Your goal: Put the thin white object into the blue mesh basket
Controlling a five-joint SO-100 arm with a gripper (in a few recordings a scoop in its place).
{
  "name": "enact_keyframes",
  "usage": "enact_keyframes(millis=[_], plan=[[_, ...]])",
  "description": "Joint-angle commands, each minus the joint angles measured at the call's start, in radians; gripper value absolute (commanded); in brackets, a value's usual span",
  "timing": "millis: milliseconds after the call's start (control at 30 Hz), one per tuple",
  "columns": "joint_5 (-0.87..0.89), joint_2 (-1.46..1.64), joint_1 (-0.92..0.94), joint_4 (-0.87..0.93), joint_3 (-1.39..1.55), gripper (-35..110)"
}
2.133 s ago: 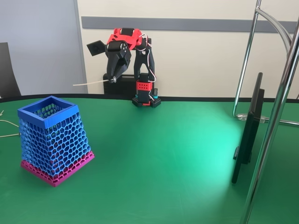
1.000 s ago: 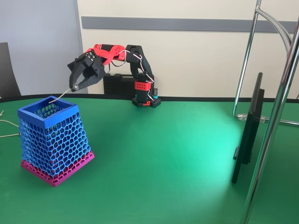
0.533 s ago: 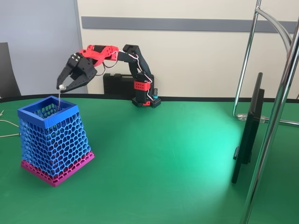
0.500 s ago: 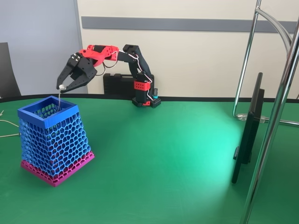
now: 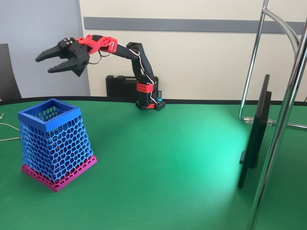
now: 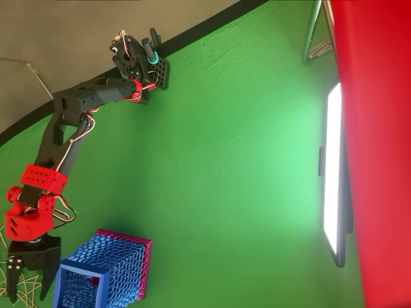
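green cloth covers the table (image 5: 168, 158), with a cream wall and a grey strip behind it in the fixed view. near the left edge of that view stands the basket (image 5: 53, 143), upright on the cloth, blue honeycomb mesh under a solid blue rim, with a pink band round its base. in the overhead view the basket (image 6: 109, 269) sits at the lower left, its open mouth turned toward the bottom edge.

the arm (image 5: 132, 55) is red and black. its base (image 5: 148, 101) sits at the far edge of the table in front of a black case (image 5: 120, 87). it reaches out to the left of the fixed view, and the gripper (image 5: 42, 64) hangs high in the air, above the basket and a little to its left, well apart from the rim. its two black fingers are spread wide with nothing between them. in the overhead view the gripper (image 6: 27, 296) lies just beside the basket's mouth, on its left, jaws parted, over a few thin pale cords.

the stick cannot be made out on the cloth or in the gripper; whether it lies inside the basket cannot be told through the mesh.

at the right of the fixed view a dark flat panel (image 5: 254, 132) stands edge-on beside chrome tubes (image 5: 283, 120).
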Motion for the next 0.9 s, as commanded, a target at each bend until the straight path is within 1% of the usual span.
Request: enact_keyframes(millis=[0, 133, 233, 333, 500, 867], plan=[[-0.014, 0.097, 0.003, -0.025, 0.028, 27], [-0.049, 0.218, -0.017, -0.061, 0.169, 26], [-0.089, 0.345, -0.049, -0.095, 0.322, 22], [-0.146, 0.489, -0.095, -0.098, 0.48, 21], [-0.262, 0.73, -0.161, -0.158, 0.776, 15], [-0.588, 1.218, -0.339, -0.097, 1.289, 11]])
